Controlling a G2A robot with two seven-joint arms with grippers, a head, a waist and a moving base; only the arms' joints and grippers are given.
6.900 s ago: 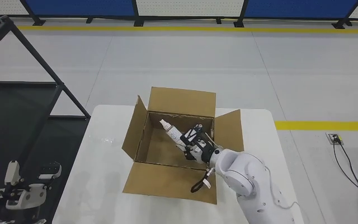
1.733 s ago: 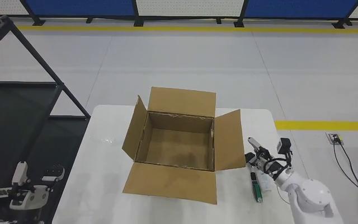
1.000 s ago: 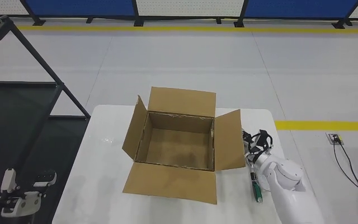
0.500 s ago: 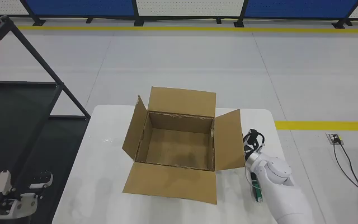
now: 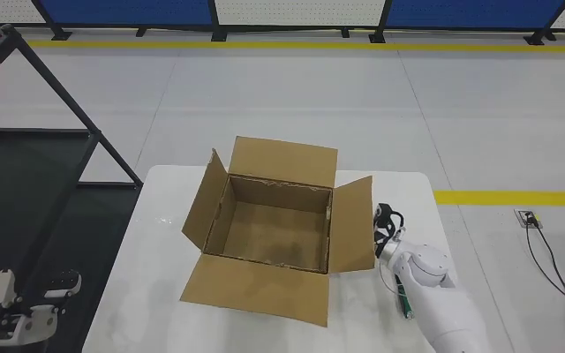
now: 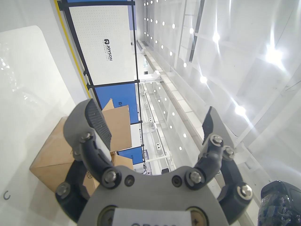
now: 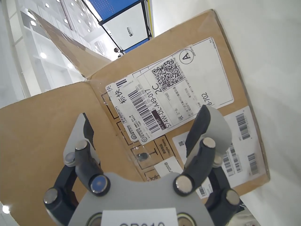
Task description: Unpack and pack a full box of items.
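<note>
Looking down, we see the white table [image 5: 159,265] carrying the cardboard box [image 5: 256,287] at its middle, turned a little askew to the table's edges. All four flaps stand open and the brown floor inside is in plain view. On the side of the box facing the table's right edge, the right wrist view shows a white shipping label [image 7: 178,83] and several smaller barcode stickers stuck to the outer wall of the box [image 7: 58,128]. The right gripper [image 5: 382,231] sits just outside that wall, under the raised right flap. Its jaws are spread wide in the right wrist view [image 7: 144,116] and hold nothing; we cannot tell whether the fingers touch the cardboard. The left gripper [image 5: 35,296] hangs well beyond the table's left edge, raised and apart from the box. Its own wrist view shows it [image 6: 151,114] gaping too, with nothing between the fingers and the box [image 6: 49,156] off behind it. Near the table's right edge lies a slim green-tipped item [image 5: 407,307], partly hidden by the right arm.
</note>
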